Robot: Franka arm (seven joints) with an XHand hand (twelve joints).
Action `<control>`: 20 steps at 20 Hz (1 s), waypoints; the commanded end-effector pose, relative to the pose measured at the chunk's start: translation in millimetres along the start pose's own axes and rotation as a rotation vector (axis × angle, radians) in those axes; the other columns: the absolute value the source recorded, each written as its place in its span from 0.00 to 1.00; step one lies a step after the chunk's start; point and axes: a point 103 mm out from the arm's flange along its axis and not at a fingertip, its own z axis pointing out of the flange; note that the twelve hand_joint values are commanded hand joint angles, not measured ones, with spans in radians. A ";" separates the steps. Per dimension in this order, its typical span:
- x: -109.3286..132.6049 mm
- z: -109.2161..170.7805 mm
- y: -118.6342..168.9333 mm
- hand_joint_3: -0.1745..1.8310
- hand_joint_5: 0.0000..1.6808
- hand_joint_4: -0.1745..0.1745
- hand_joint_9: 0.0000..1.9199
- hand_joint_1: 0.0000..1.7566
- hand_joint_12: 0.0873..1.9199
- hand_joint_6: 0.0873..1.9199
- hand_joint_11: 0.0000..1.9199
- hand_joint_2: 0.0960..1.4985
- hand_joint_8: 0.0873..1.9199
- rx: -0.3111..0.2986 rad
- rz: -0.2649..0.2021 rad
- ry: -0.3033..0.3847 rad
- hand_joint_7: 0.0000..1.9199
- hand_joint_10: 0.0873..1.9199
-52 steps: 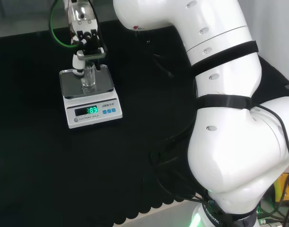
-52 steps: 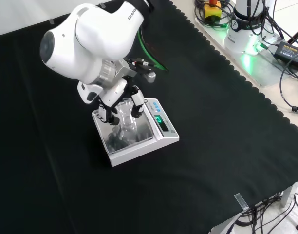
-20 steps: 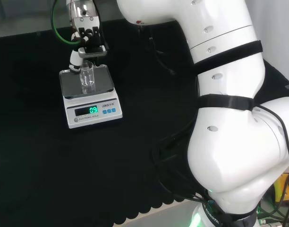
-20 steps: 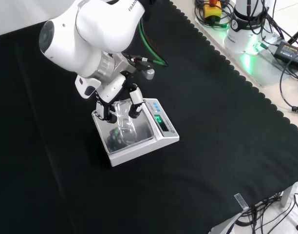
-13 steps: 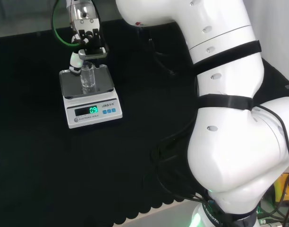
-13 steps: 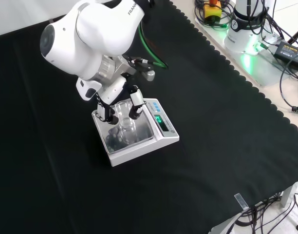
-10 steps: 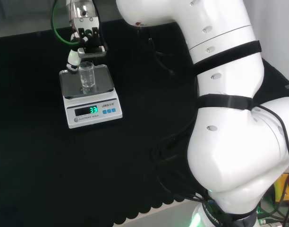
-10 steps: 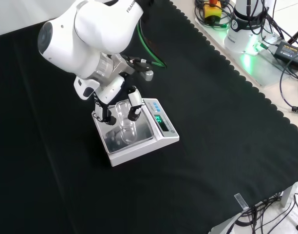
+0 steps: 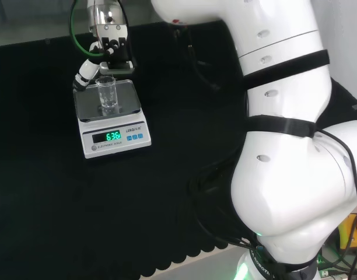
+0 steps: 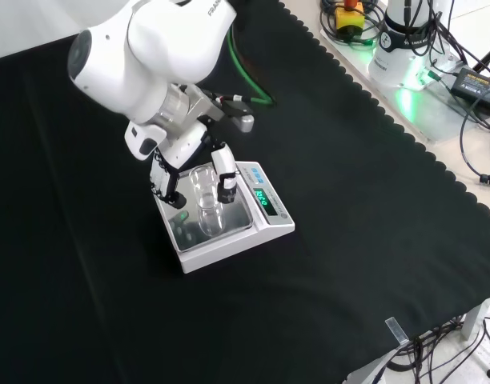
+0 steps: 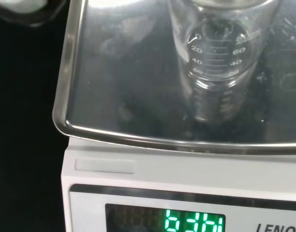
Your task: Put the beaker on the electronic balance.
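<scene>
- Beaker [image 9: 107,93]: clear glass, graduated, standing upright on the steel pan in the upper left of the head view; in the wrist view [image 11: 218,53] its base is resting flat on the plate, with no liquid plainly visible inside.
- Electronic balance [image 9: 111,137]: white body with a steel pan, sitting on the black cloth [image 9: 137,221]; in the front view [image 10: 261,232] it lies left of centre, its green display lit and showing digits.
- Hand [image 9: 111,55]: sitting just above and behind the beaker in the head view; in the front view [image 10: 181,152] its fingers are spreading to either side of the glass, one fingertip [image 10: 227,186] beside the rim and the others off to the left, with none seen pinching it.
- Change noted: a moment earlier the fingers were closing around the beaker's upper wall; they are now parting, leaving the glass standing alone.
- Reading on the display has changed since the earlier pictures.
- Task status, as judged: the beaker is sitting on the balance, so placement appears complete; only clearing the hand without nudging the glass is remaining.
</scene>
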 end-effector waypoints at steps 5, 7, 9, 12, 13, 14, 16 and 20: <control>-39.7 -52.4 -95.8 0.27 0.22 0.30 0.15 0.35 0.70 0.34 0.24 0.37 0.44 -0.287 -0.006 0.059 0.20 0.44; -51.3 -53.2 -112.3 0.27 0.22 0.30 0.14 0.35 0.70 0.33 0.24 0.38 0.44 -0.298 0.006 0.059 0.20 0.44; -55.5 -49.7 -125.0 0.27 0.22 0.30 0.14 0.35 0.70 0.33 0.24 0.38 0.44 -0.305 0.020 0.066 0.20 0.44; -58.5 -39.1 -134.1 0.27 0.22 0.30 0.14 0.36 0.70 0.33 0.25 0.38 0.44 -0.294 0.024 0.073 0.19 0.44; -60.2 -36.7 -135.0 0.27 0.22 0.30 0.15 0.36 0.70 0.33 0.25 0.39 0.44 -0.288 0.024 0.077 0.19 0.44; -61.5 -34.6 -134.8 0.27 0.22 0.30 0.15 0.37 0.70 0.33 0.25 0.39 0.44 -0.282 0.026 0.081 0.19 0.44; -62.4 -32.5 -132.9 0.27 0.23 0.30 0.15 0.37 0.70 0.33 0.26 0.39 0.44 -0.276 0.028 0.090 0.19 0.44; -64.2 -31.1 -130.2 0.26 0.23 0.30 0.15 0.37 0.69 0.33 0.26 0.39 0.44 -0.277 0.033 0.104 0.20 0.44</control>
